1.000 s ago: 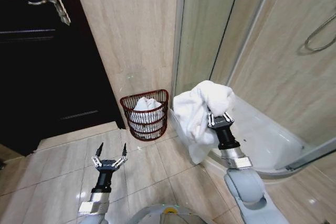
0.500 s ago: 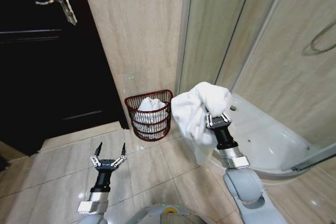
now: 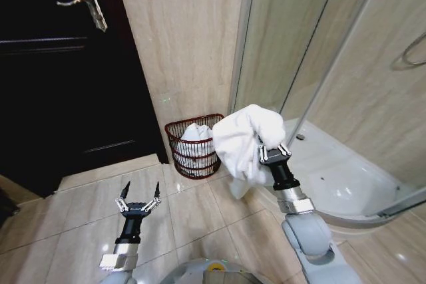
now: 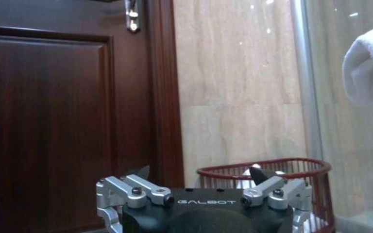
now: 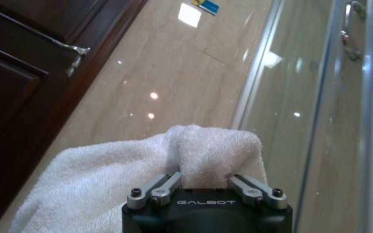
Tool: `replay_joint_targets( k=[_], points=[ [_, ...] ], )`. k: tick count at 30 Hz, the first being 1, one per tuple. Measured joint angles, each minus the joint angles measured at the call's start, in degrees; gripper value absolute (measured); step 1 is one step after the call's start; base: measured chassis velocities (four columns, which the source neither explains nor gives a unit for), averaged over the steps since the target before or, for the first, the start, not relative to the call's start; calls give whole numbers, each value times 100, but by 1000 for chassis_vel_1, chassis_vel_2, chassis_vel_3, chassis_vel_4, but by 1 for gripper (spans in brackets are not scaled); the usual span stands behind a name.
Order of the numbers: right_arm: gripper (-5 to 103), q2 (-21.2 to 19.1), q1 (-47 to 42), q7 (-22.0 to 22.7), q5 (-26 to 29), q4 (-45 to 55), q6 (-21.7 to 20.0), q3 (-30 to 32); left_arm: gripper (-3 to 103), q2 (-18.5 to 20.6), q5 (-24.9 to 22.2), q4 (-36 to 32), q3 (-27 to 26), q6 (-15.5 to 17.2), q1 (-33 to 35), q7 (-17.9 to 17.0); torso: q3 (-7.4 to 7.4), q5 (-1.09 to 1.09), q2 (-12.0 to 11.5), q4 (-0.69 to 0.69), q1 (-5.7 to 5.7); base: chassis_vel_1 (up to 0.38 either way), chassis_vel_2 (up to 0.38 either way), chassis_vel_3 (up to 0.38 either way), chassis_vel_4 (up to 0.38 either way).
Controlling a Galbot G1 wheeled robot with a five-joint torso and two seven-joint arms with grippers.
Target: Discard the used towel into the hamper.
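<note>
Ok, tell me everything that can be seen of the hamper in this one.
The hamper is a small, dark red-brown wicker basket with open vertical slats and a thicker rim. It stands upright on the tiled floor, against the beige wall, between the dark door and the shower's glass panel. White cloth already lies inside, heaped near the rim. The towel held by the right gripper hangs beside it, covering its right edge in the head view; contact is unclear.

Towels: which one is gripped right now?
The white towel draped over the right gripper, held up beside the hamper; the other towel lies inside it.
</note>
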Motion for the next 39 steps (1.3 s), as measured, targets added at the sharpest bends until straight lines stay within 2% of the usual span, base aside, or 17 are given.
replay_joint_targets(
  k=[9, 14, 39],
  points=[
    [13, -10, 10, -36, 4, -61, 57, -15, 100, -20, 57, 17, 15, 25, -7, -45, 0, 0, 0, 1, 0, 106, 124, -10, -25],
    [13, -38, 85, -41, 40, -116, 70, -27, 100, -28, 94, -2, 11, 126, -34, -198, 32, -1, 38, 2, 2, 111, 115, 31, 16],
    [13, -12, 260, 124, 86, -305, 89, -6, 100, -93, 142, -130, 79, 571, -87, -505, 540, 0, 649, 0, 108, 11, 7, 11, 8]
  ],
)
